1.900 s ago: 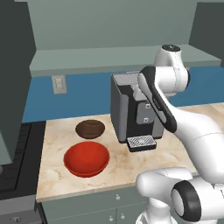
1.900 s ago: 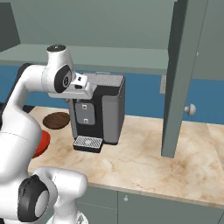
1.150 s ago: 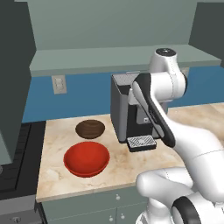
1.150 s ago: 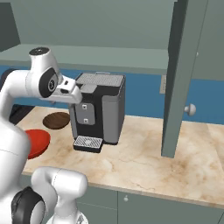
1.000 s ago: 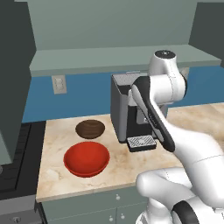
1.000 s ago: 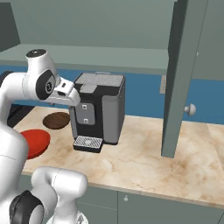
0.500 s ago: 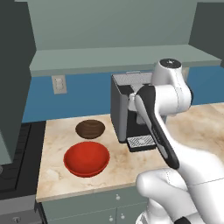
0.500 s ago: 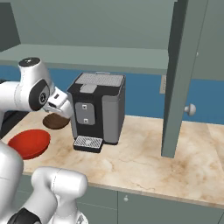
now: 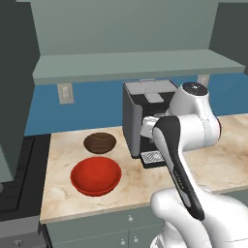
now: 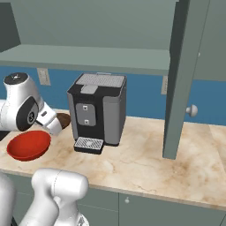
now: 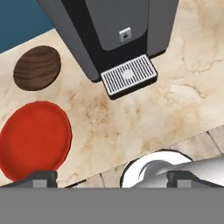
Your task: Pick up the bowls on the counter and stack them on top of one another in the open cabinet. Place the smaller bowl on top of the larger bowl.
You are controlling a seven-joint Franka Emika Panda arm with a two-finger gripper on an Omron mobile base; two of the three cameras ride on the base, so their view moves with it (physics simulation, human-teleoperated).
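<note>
Since the earlier frames the arm has swung down and left, and the hand (image 11: 111,177), its tips at the bottom edge of the hand view, stands wide and holds nothing. Both bowls rest on the worktop (image 9: 213,164): the red bowl (image 9: 96,175) at lower left, the brown bowl (image 9: 100,143) just behind it, left of the coffee machine (image 9: 145,114). Above them runs the cabinet shelf (image 9: 131,65).

Wide glossy red bowl (image 9: 96,176); small dark brown wood-grain bowl (image 9: 100,142); beige brown-veined marble counter (image 9: 131,186); black-and-grey coffee machine (image 9: 145,116).
</note>
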